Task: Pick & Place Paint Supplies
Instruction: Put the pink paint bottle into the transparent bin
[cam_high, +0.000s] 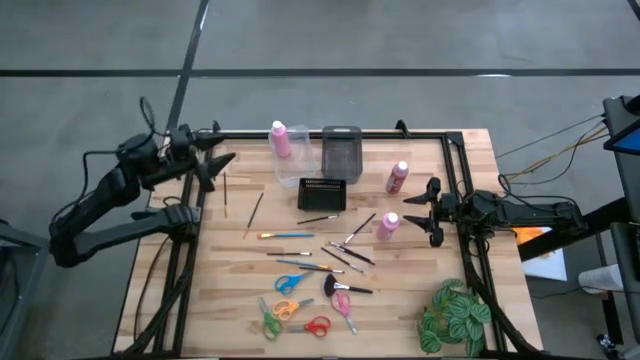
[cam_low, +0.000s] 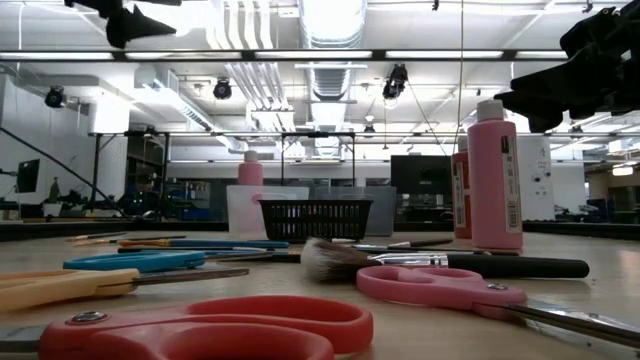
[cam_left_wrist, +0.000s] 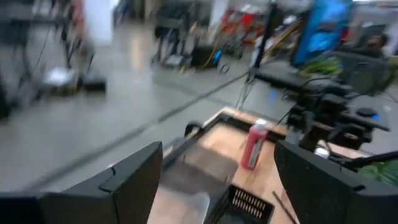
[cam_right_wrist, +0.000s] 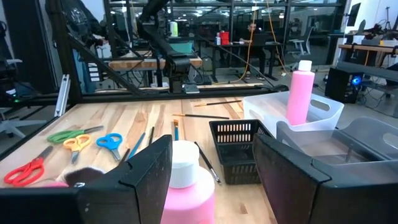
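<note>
The right gripper (cam_high: 432, 208) hovers with fingers spread, holding nothing, just beside a pink bottle (cam_high: 387, 226) that stands between them in the right wrist view. The left gripper (cam_high: 222, 163) is wide open and empty at the surface's (cam_high: 400, 290) far left corner. Paintbrushes (cam_high: 335, 255) and scissors (cam_high: 290, 308) lie scattered mid-surface; another bottle stands in the clear bin (cam_high: 296, 165)
</note>
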